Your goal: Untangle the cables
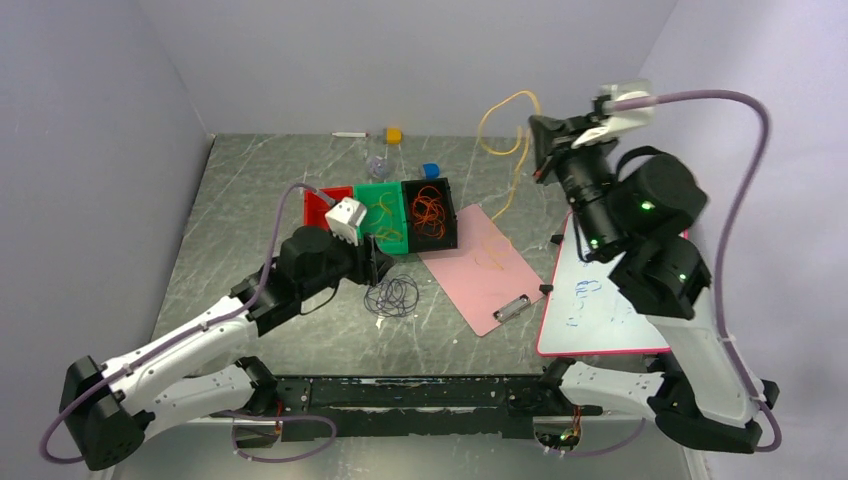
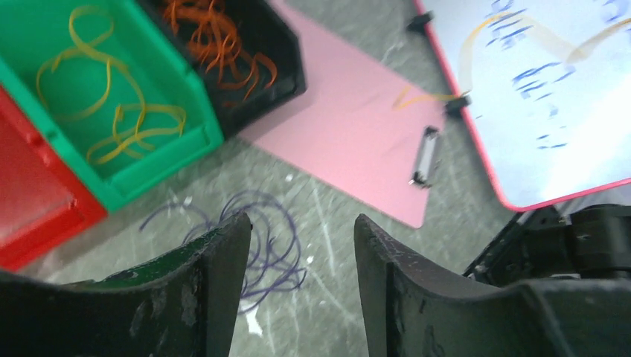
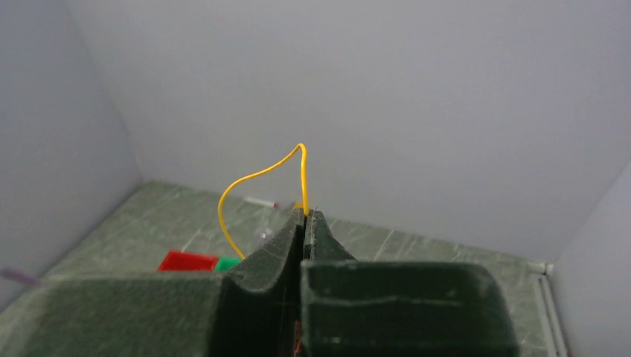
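My right gripper [image 1: 535, 150] is raised high over the table's far right and is shut on a yellow cable [image 1: 505, 125], which loops up from its fingertips [image 3: 303, 186] and hangs down. My left gripper [image 1: 378, 262] is open and empty, just above and left of a pile of dark purple cables [image 1: 392, 296] on the table; these show between and left of its fingers [image 2: 264, 238]. Yellow cables [image 2: 111, 111] lie in the green bin [image 1: 383, 215]. Orange cables [image 2: 216, 41] lie in the black bin [image 1: 430, 212].
A red bin [image 1: 318, 208] stands left of the green one. A pink clipboard [image 1: 480, 265] with a faint yellow loop on it lies right of the bins. A red-edged whiteboard [image 1: 600, 300] lies at the right. Small items [image 1: 394, 135] sit by the back wall.
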### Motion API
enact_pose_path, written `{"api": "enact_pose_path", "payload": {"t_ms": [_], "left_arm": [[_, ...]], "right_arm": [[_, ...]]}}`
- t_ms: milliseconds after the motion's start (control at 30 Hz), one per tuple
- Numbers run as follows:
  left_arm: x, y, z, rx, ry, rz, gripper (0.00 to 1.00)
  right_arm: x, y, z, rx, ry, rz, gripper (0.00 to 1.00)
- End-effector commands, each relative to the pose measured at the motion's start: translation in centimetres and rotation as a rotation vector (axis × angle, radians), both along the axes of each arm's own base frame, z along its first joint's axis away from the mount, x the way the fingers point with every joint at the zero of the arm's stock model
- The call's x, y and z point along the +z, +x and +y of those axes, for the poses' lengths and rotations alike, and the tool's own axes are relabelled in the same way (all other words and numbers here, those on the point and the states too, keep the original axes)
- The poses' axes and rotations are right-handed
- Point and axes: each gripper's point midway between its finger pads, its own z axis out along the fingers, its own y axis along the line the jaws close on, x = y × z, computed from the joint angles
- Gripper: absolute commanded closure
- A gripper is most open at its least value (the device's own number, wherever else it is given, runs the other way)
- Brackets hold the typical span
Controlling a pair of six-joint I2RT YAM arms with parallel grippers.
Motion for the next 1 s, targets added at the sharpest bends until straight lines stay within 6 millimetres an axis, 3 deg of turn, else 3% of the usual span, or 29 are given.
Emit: {"api": "enact_pose_path", "payload": {"t_ms": [0,167,333,567,767,967], "left_arm": [[7.2,-0.6,-2.0,-0.151,-0.087,-0.198,0.40],[11.3,-1.3,-4.5,-0.311,-0.130,-0.317,0.32],[13.6,-2.2,-7.0,-0.472,-0.143,-0.375,0.28],[16.3,-1.6,-8.3,-0.525,-0.146,-0.475,0.28],[16.9,-0.7,-9.3,-0.532,-0.147,-0.502,0.30],[16.8,-1.5,-10.4,-0.611,-0.167,-0.490,0.33]], "right_arm": [[-2.2,-0.1,2.9,0.121,0.026,0.060,1.00],[-3.2,0.3,4.2,0.151,0.066,0.104,1.00],[-4.4,0.9,5.3,0.160,0.124,0.168,1.00],[-5.3,1.1,6.6,0.201,0.148,0.195,1.00],[-5.3,1.0,7.1,0.224,0.158,0.199,1.00],[-5.6,0.9,7.6,0.243,0.168,0.212,1.00]]}}
